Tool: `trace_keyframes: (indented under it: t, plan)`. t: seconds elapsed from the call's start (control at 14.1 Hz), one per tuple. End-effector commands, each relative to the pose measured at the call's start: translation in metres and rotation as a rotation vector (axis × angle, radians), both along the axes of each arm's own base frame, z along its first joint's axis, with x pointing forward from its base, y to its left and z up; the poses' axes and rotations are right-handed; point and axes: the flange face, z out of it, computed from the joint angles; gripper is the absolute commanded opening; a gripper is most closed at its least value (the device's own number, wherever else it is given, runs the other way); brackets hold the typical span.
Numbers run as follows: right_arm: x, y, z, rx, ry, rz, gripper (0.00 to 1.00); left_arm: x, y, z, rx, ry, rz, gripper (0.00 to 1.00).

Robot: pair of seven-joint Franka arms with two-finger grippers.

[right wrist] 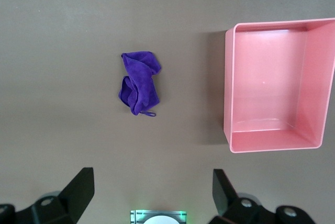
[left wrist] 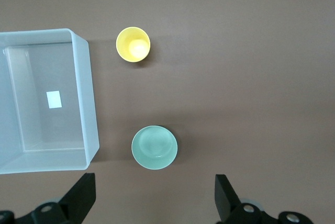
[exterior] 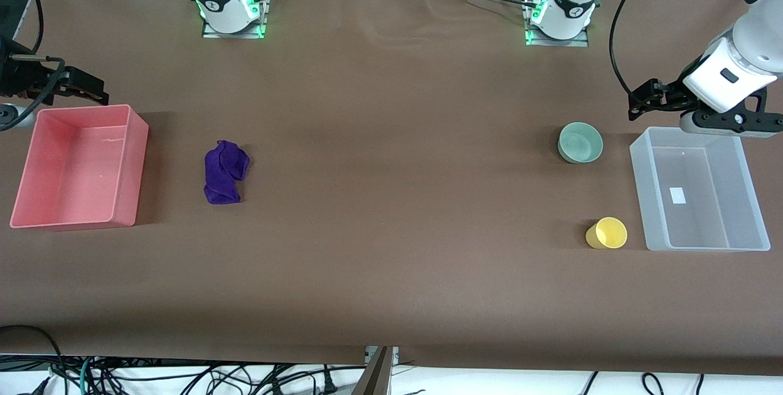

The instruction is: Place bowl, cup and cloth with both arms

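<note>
Left tool [exterior: 639, 101] open over bench [exterior: 391, 248] near bowl [exterior: 580, 142]; right tool [exterior: 85, 89] open over bench near pink bin [exterior: 125, 166]; both empty.

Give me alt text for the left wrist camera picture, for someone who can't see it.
Looking down on a brown table: a green bowl and a yellow cup stand apart beside an empty clear plastic bin. The left gripper hangs open above, nearest the bowl, holding nothing.
</note>
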Motion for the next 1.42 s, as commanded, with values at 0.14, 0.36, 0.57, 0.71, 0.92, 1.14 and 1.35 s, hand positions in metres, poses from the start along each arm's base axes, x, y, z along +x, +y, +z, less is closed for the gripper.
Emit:
trace_keyframes:
  t: [0.14,0.36,0.57,0.71,0.92,1.14,1.35]
  plan:
    - [-0.0026,0.0002,0.0029,-0.011,-0.008,-0.012,1.0,-0.0006,0.0003,0.0059,-0.013,0.019,0.014,1.0]
    - [-0.0021,0.0002,0.0021,-0.011,-0.007,-0.012,1.0,-0.0009,0.0004,0.0067,-0.014,0.017,0.011,1.0]
    - [-0.0021,-0.0007,0.0021,-0.011,-0.007,-0.013,1.0,-0.0009,0.0012,0.0067,-0.014,0.017,0.013,1.0]
    - [-0.0021,-0.0007,0.0021,-0.011,-0.007,-0.013,1.0,-0.0008,0.0012,0.005,-0.014,0.022,0.011,1.0]
    - [-0.0021,-0.0014,0.0021,-0.009,-0.007,-0.015,1.0,-0.002,0.0055,0.0039,-0.013,0.036,0.014,1.0]
    - [-0.0022,-0.0022,0.0014,-0.009,-0.005,-0.016,1.0,-0.0019,0.0081,0.0039,-0.013,0.036,0.017,1.0]
    - [-0.0022,-0.0029,0.0014,-0.008,-0.005,-0.018,1.0,-0.0021,0.0081,0.0038,-0.013,0.037,0.017,1.0]
